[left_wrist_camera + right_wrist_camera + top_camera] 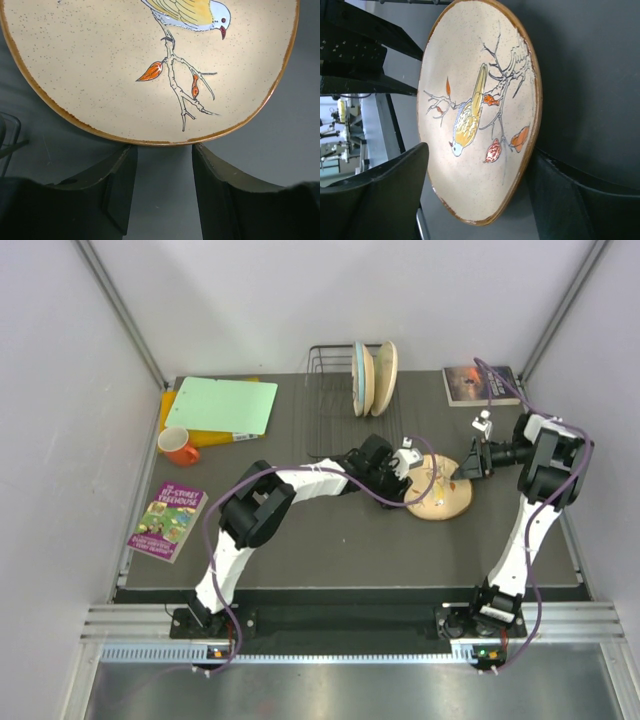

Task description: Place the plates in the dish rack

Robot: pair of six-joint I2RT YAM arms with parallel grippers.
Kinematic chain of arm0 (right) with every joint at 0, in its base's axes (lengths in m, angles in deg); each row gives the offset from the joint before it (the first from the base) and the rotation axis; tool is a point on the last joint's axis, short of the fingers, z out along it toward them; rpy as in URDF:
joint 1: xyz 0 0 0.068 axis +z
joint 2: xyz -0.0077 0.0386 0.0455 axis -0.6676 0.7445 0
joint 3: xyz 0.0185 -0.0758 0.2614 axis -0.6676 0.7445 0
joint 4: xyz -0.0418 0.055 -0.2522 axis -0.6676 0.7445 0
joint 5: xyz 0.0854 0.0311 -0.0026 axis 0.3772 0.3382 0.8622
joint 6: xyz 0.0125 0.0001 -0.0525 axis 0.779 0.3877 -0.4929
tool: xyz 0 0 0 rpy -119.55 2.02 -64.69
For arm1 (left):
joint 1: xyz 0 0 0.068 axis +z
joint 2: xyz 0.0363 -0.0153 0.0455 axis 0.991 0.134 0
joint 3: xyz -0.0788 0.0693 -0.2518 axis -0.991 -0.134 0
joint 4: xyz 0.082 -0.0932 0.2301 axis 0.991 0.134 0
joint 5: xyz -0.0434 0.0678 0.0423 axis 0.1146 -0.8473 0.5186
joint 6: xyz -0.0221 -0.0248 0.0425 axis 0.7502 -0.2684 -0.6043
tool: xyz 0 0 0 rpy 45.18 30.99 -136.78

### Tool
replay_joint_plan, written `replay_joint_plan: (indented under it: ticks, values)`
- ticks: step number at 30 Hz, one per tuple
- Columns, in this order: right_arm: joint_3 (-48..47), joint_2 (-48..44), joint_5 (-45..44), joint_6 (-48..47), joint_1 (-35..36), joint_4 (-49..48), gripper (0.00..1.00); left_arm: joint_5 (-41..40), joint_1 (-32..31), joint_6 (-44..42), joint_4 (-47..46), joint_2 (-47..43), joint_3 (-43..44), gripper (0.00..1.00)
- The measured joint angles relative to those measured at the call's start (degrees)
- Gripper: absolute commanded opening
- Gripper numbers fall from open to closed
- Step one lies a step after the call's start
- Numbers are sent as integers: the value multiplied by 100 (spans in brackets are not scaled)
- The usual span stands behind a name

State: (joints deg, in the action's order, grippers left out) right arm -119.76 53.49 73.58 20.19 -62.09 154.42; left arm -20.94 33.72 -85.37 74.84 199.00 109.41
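Note:
A peach-tan plate with a bird-and-leaf pattern [442,492] lies on the dark table right of centre. It also shows in the left wrist view [100,65] and the right wrist view [470,75]. My left gripper [413,464] is open at its left rim, fingertips just short of the edge [162,150]. My right gripper [461,470] is open and straddles the opposite rim [479,152], one finger over the face and one behind. The black wire dish rack [328,410] holds a light blue plate [358,378] and a cream plate [384,376] upright. No second bird plate shows.
A green folder [224,405] on a yellow one and an orange mug [179,446] lie at the back left. A book [168,521] lies at the left edge. Another book [480,385] lies at the back right.

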Motion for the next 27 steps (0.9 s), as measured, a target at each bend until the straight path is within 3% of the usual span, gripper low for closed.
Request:
replay_joint_plan:
  ticks: [19,27]
  values:
    - [439,-26,398,138,11,-420,63,85,-96,120,363,2,101,52]
    - [925,-96,442,81,354,-374,60,76,-162,201,861,39,304,52]
